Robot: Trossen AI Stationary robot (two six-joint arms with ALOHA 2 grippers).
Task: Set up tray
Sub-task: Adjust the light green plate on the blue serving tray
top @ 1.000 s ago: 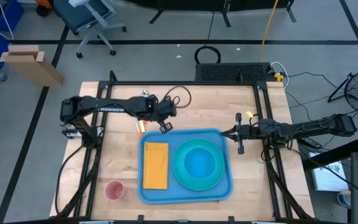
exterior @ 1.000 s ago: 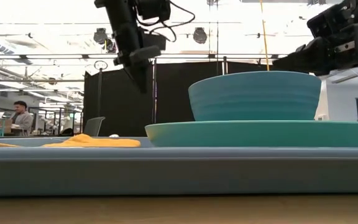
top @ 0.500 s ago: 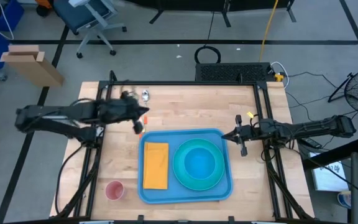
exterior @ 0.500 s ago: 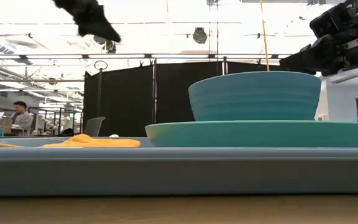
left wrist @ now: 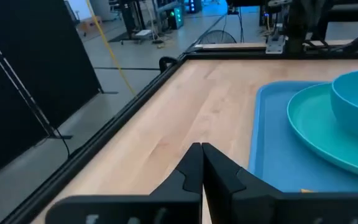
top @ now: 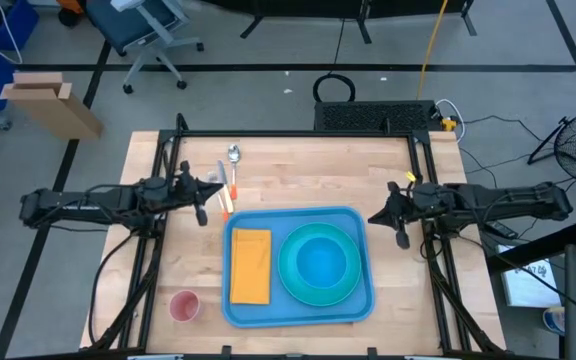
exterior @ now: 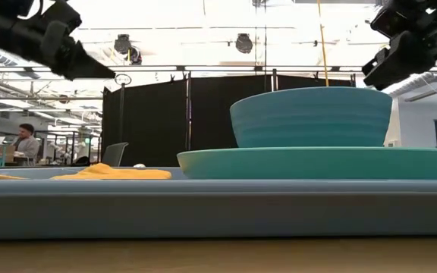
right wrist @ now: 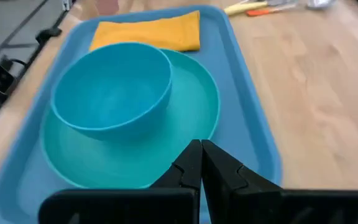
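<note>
The blue tray (top: 360,228) lies flat on the wooden table. On it lie a folded yellow napkin (top: 251,266) and a teal plate (top: 290,282) carrying a blue bowl (top: 320,262). My left gripper (top: 202,214) hovers shut over the table just left of the tray's far left corner, seen also in its wrist view (left wrist: 201,155). My right gripper (top: 401,236) hovers shut beside the tray's far right corner, with the tray edge (right wrist: 253,118) below and ahead of its fingertips (right wrist: 201,152). Neither touches anything.
A spoon (top: 233,154) and orange and yellow handled utensils (top: 226,198) lie on the table beyond the tray's far left corner, close to my left gripper. A pink cup (top: 183,305) stands near the tray's near left corner. Black frame rails (top: 173,150) border the table.
My left gripper has drawn back from over the tray's far left corner toward the table's left edge, past the utensils, staying shut. My right gripper has shifted a little toward the right edge. Tray, plate, bowl and napkin have stayed put.
</note>
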